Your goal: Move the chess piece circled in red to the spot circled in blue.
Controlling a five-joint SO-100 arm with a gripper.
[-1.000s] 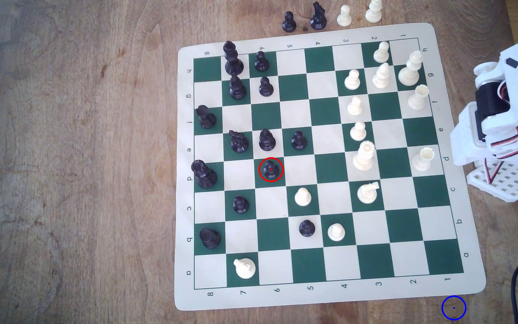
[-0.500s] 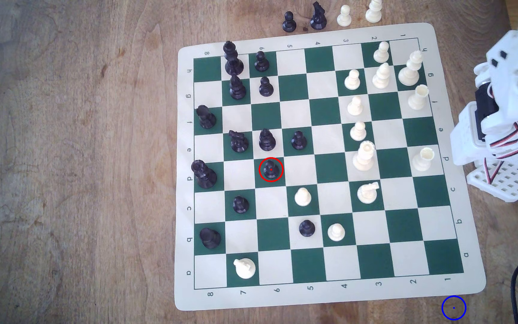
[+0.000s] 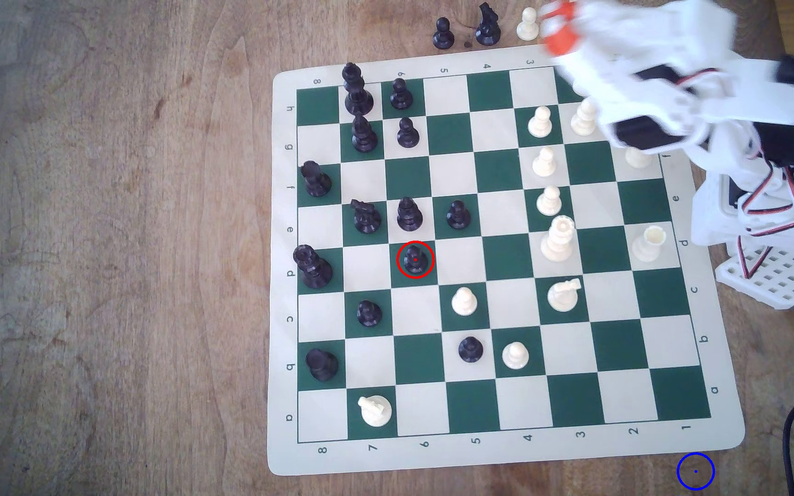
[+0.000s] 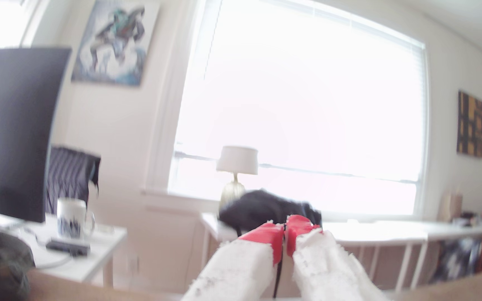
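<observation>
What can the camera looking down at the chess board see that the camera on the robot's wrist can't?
The exterior view has the chess board, the red-circled black pawn standing on a green square, and the blue ring on bare wood beyond the board's corner. The wrist view has a room: a bright window, a lamp, a mug. Both show the gripper, red tips pressed together, empty.

Beyond my claw a wide window (image 4: 306, 115) with raised blinds floods the cream walls with white light, a lamp (image 4: 235, 170) stands on a white table in front of it, a dark monitor (image 4: 13, 130) and mug (image 4: 71, 217) sit on a white desk (image 4: 95, 260) off to one side.
</observation>
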